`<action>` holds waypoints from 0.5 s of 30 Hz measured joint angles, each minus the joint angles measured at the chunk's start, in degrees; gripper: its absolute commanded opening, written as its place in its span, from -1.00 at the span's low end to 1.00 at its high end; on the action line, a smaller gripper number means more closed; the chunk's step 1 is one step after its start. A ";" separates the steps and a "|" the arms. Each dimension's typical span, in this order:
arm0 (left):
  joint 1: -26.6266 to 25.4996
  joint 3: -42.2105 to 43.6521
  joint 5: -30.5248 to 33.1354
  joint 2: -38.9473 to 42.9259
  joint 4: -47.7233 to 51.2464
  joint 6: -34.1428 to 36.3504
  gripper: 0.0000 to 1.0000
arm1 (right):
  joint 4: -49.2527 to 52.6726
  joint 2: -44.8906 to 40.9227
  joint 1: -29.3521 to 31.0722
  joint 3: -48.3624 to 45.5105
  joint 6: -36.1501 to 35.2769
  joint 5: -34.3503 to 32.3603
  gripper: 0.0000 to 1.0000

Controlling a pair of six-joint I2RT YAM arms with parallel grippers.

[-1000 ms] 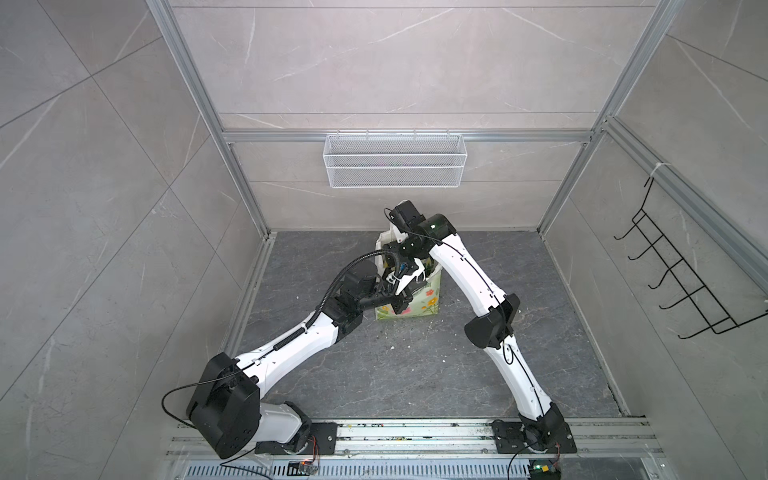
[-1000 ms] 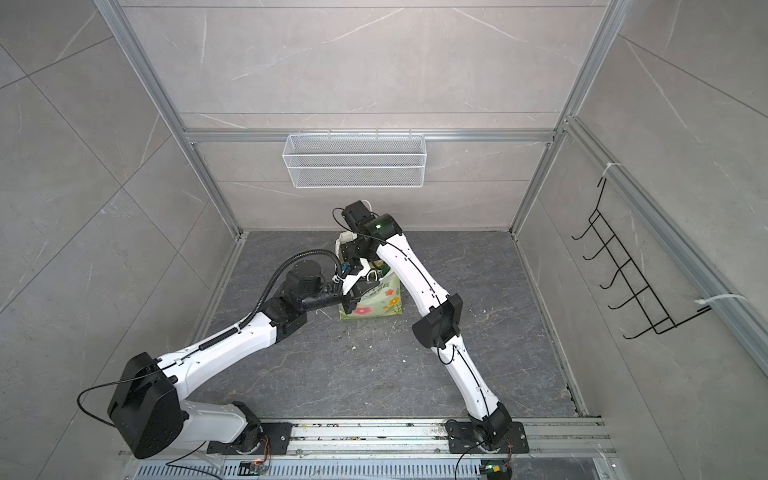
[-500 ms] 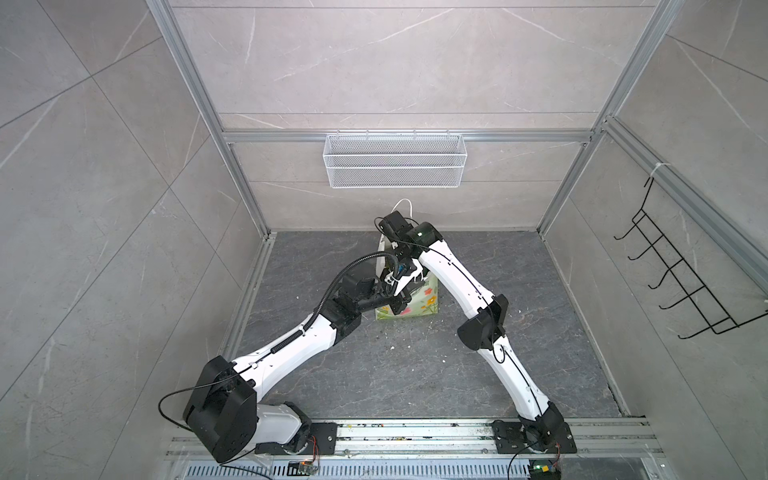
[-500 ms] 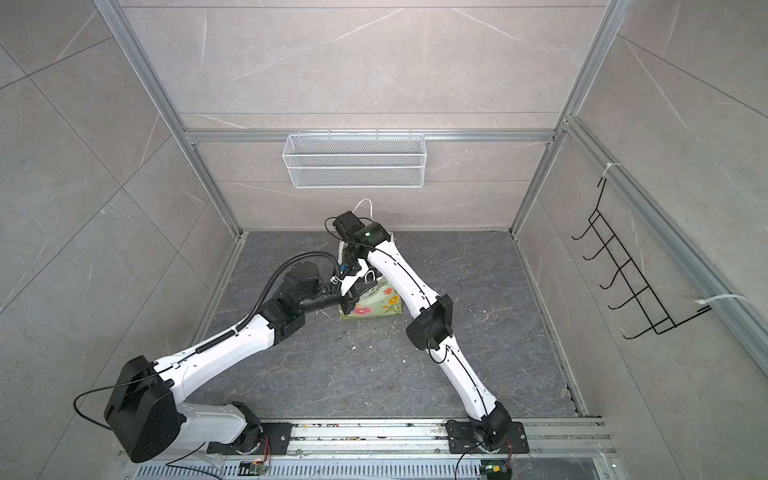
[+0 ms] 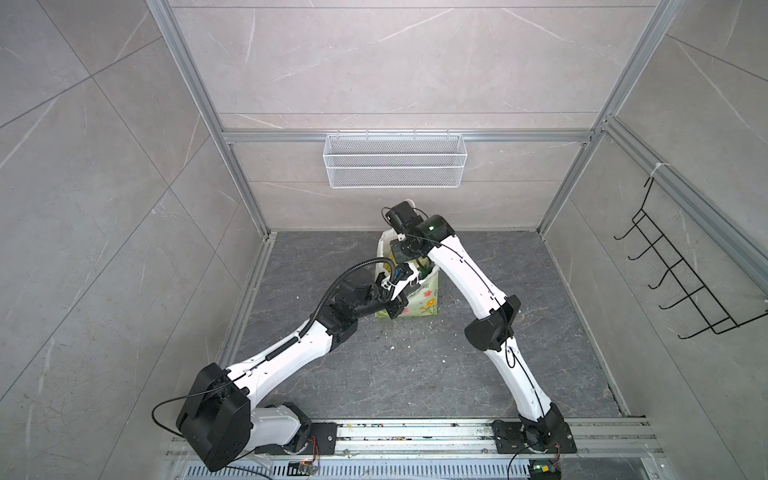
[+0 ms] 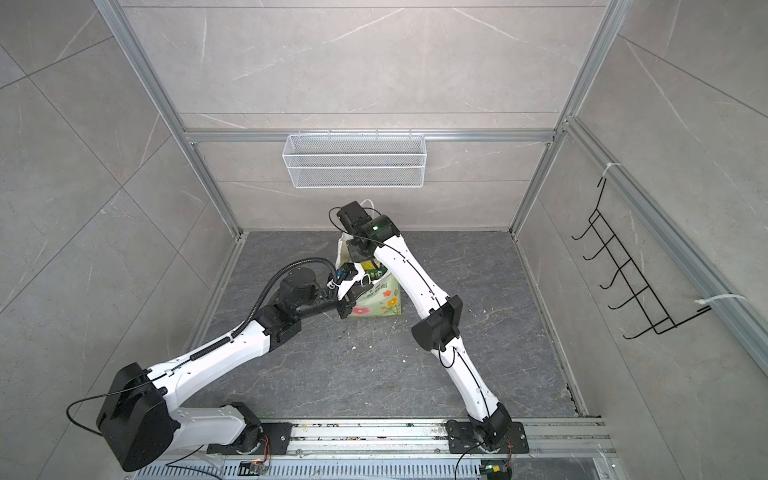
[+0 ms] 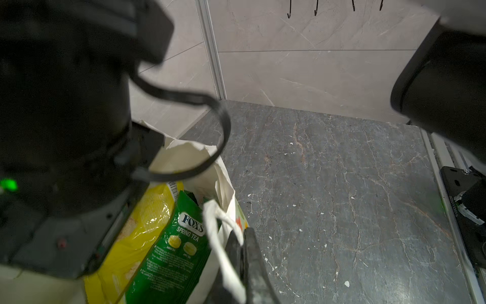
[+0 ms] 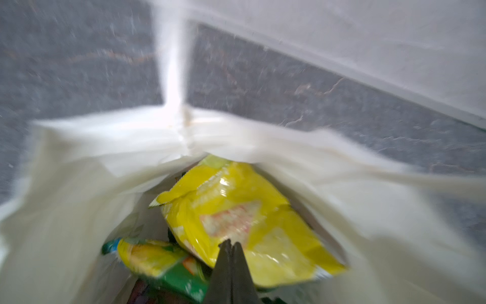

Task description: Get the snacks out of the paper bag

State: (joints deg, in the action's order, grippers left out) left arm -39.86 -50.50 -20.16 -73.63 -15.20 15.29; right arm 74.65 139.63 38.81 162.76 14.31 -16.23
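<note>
Surroundings: grey stone-look tiles wall in a dark grey worktop (image 5: 415, 374); a white mesh basket (image 5: 395, 166) hangs on the back wall and a black hook rack (image 5: 690, 266) on the right wall.
Bag (image 5: 424, 303) (image 6: 378, 301): upright near the back of the worktop, about mid-width, with its mouth open and its flowered side toward the arms' bases.
Left gripper (image 7: 242, 234) (image 5: 395, 309): clenched on the bag's white handle (image 7: 218, 237), at the near rim outside the mouth.
Right gripper (image 8: 231, 243): down inside the bag's mouth with its fingers pressed together and the tips at the yellow packet (image 8: 236, 210). The wrist view is blurred, so I cannot tell whether any film is pinched.
Snacks: every packet in view is inside the bag. The yellow packet lies uppermost and crumpled, the green FOX'S packet (image 7: 178, 250) is just beside it, and a yellow-green packet (image 8: 147, 255) sits lower.
Flecks (image 5: 390, 337): small white bits are scattered on the worktop in front of the bag.
</note>
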 measured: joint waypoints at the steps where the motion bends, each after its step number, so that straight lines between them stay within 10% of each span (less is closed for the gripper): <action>1: -0.02 0.31 0.55 0.28 -0.04 0.09 -1.00 | -0.48 -1.75 -0.46 -0.90 -0.15 0.20 -1.00; 9: -0.09 1.79 2.78 2.19 -0.22 0.81 -1.00 | -7.78 -14.78 -3.56 -11.87 -0.46 4.39 -1.00; 11: -0.13 1.79 3.21 2.19 -0.22 0.85 -1.00 | -8.92 -16.11 -3.78 -13.62 -0.70 6.71 -0.41; 15: -0.13 1.79 3.26 2.19 -0.22 0.92 -1.00 | -8.00 -14.36 -3.63 -11.21 -0.61 10.91 0.03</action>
State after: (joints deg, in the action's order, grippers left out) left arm -39.99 -48.71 -16.91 -71.44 -15.42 16.21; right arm 66.65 125.27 35.18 151.55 13.69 -5.32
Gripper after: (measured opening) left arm 0.048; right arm 0.422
